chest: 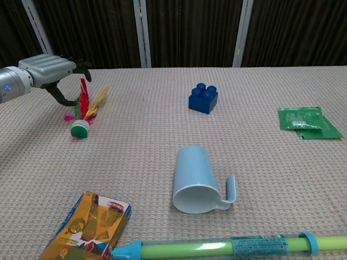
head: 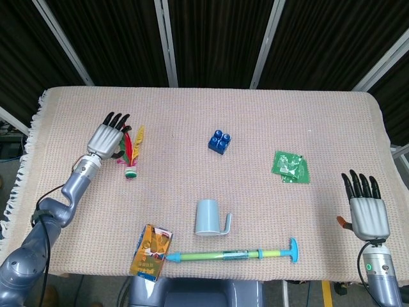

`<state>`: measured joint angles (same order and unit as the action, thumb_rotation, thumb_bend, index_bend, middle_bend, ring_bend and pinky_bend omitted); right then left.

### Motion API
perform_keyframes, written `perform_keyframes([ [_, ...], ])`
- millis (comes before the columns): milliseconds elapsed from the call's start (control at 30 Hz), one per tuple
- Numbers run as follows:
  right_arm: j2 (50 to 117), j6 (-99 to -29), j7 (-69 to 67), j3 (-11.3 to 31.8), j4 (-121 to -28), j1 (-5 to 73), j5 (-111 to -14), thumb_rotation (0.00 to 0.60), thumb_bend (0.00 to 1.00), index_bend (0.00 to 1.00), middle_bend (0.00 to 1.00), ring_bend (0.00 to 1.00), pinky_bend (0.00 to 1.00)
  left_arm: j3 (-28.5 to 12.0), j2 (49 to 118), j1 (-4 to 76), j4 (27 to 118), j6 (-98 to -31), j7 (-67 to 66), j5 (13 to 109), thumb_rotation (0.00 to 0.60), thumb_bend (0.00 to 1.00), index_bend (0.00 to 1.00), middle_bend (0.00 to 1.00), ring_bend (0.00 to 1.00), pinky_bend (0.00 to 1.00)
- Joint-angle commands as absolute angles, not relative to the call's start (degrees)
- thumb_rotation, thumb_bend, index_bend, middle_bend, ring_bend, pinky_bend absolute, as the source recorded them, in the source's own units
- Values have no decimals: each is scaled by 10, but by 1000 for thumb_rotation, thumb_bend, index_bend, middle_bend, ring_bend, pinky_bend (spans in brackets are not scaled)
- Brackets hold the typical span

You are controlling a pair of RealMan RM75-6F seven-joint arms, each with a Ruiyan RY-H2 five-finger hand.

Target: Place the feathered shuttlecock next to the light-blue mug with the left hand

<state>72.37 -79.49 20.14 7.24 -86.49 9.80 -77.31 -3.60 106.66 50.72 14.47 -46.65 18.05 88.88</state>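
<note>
Shuttlecock (head: 130, 153): lay near the table's (head: 332, 128) left edge, green base toward the front, feathers fanned toward the back
Handling: probably very light, feathers soft and easily bent; the firm green base looked the safest grip
Left hand (head: 105, 136): hovered just beside the feathers, fingers apart, holding nothing
Right hand (head: 366, 209): by the front right corner, fingers spread, empty
Mug (head: 209, 217): on its side near the front edge, handle to the right
Path: mat between shuttlecock and mug looked bare
Around: blue block (head: 219, 141) mid-table, green packet (head: 291, 166) right, orange packet (head: 151, 249) and green stick (head: 233, 255) along the front edge
</note>
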Motion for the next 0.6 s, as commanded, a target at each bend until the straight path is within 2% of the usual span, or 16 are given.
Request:
perform_keyframes([
  [33,726,-800,201,75,-861,98,-772,600,5,0,0,0,0,-30,1075,516,127,-445,187,889,560,239,241,0,0,0],
  [433,729,-819,208,75,-860,96,-780,600,10,0,0,0,0,-15,1091,536,95,-383,199,887,559,243,252,0,0,0],
  [600,732,-824,212,74,-858,95,-783,600,10,0,0,0,0,-11,1102,546,88,-367,210,888,563,298,314,0,0,0],
])
